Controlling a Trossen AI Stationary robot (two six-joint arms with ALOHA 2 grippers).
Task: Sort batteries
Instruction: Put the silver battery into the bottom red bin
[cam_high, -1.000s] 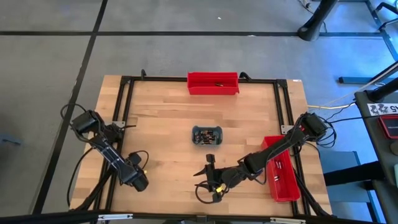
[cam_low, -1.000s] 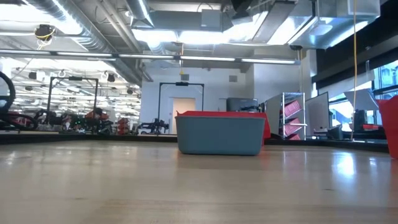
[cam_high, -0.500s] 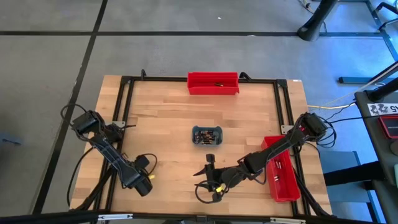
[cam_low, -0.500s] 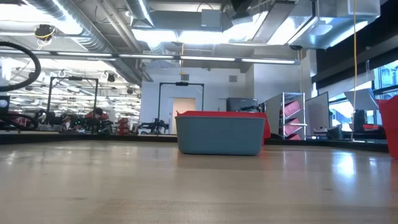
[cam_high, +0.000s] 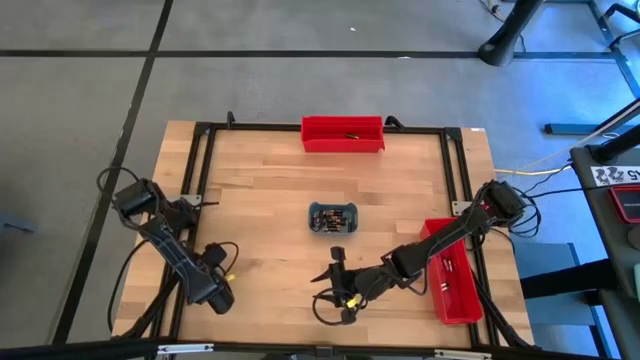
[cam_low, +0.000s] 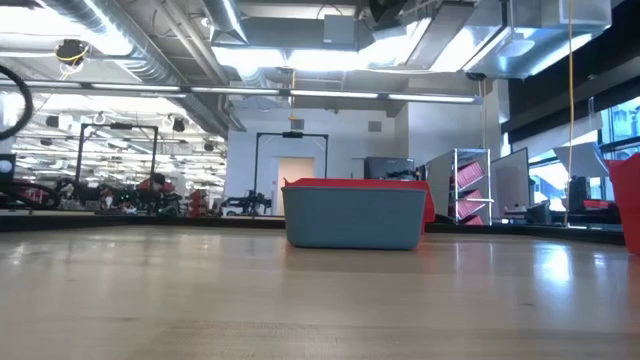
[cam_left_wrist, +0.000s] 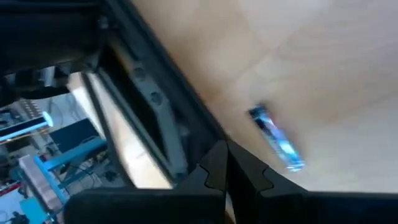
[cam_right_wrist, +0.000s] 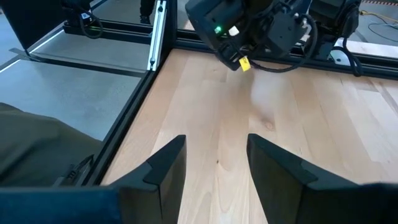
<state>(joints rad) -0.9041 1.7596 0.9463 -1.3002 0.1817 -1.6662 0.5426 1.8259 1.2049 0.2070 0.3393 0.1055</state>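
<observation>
Left gripper (cam_high: 217, 296) shifted at near-left table edge, fingers together, empty; right gripper (cam_high: 330, 295) unmoved, fingers apart; batteries (cam_high: 332, 216) untouched in tray (cam_high: 333, 206).

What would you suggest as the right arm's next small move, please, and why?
Probably swing the right gripper back toward the small grey-blue rounded tray: it is open and empty near the wooden table's front edge, and the tiny dark and coppery batteries lie in that tray.
</observation>
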